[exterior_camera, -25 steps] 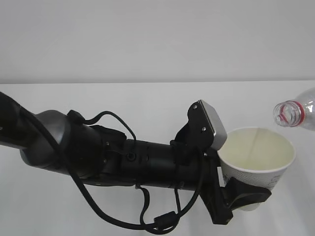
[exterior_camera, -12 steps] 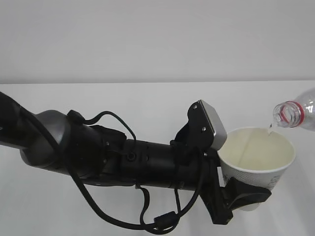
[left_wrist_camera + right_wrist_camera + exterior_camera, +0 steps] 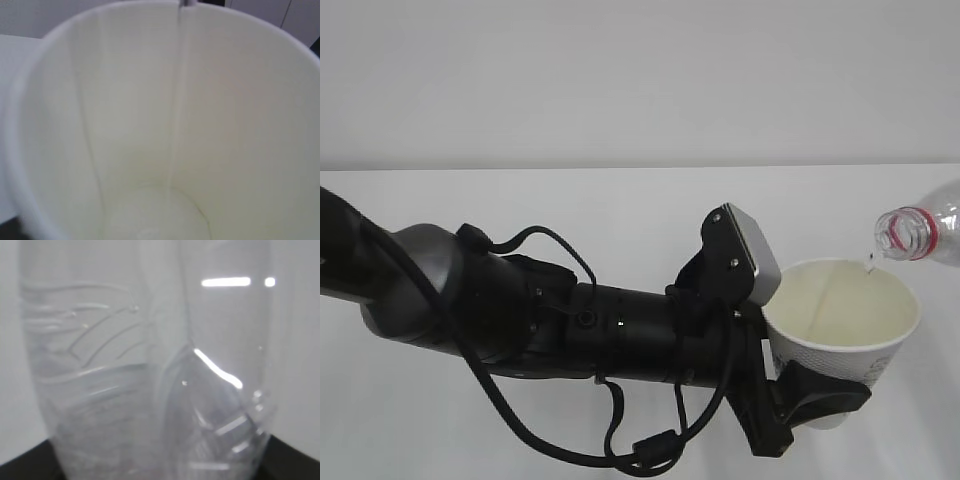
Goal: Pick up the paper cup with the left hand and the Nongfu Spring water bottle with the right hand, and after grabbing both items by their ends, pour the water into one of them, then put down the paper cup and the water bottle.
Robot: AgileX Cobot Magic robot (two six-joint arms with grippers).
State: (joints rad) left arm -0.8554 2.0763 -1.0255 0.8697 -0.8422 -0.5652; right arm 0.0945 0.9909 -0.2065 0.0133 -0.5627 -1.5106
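1. Pouring is under way above a white desk [image 3: 620,200], with both task items lifted off it.
2. The left hand [image 3: 620,335], a bulky black arm with looping cables and a grey block, reaches in from the left. Its gripper [image 3: 810,400] is closed around the lower part of the paper cup [image 3: 850,320], with one black finger [image 3: 825,395] wrapped under the cup's front.
3. The cup sits upright just beyond the gripper with its mouth open upward, a pose that suits catching liquid.
4. The Nongfu Spring water bottle [image 3: 920,232] lies tipped on its side, up and to the right of the left gripper. Its uncapped mouth with the red neck ring is just over the cup's far rim.
5. A thin thread of water [image 3: 177,75] runs down the cup's inner wall; a small pool seems to be gathering at the bottom.
6. The right hand is out of the exterior view. Its wrist camera is filled by the clear ribbed bottle wall, so the right gripper appears closed on the bottle, near its base, though the fingers are barely visible.
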